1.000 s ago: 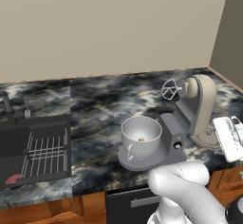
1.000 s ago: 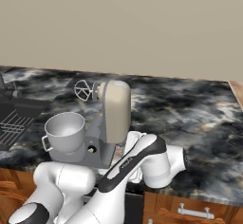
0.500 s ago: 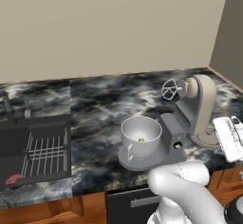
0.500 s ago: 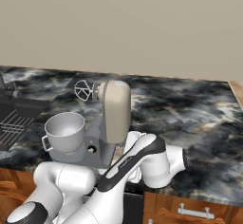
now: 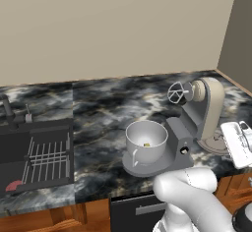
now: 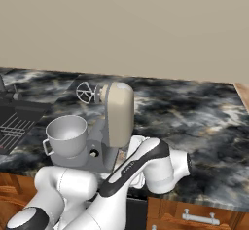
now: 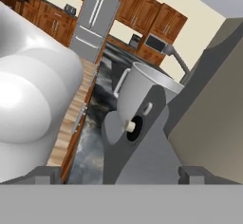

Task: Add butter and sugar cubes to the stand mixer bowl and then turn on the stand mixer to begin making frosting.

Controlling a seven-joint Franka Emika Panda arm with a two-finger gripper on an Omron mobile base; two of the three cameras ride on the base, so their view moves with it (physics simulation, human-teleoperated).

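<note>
Up close, the stand mixer (image 5: 199, 113) sits on the dark marbled counter (image 5: 98, 108), its beige head tilted back and its whisk (image 5: 177, 92) raised. On the mixer's grey base, the stand mixer bowl (image 5: 146, 141) holds a small yellowish speck, possibly the butter (image 5: 146, 144). Seen from the hand, the gripper (image 7: 116, 173) hangs near the base's small round knob (image 7: 130, 126), fingers spread wide, grasping nothing. Far left lies a dark sink (image 5: 34, 155).
</note>
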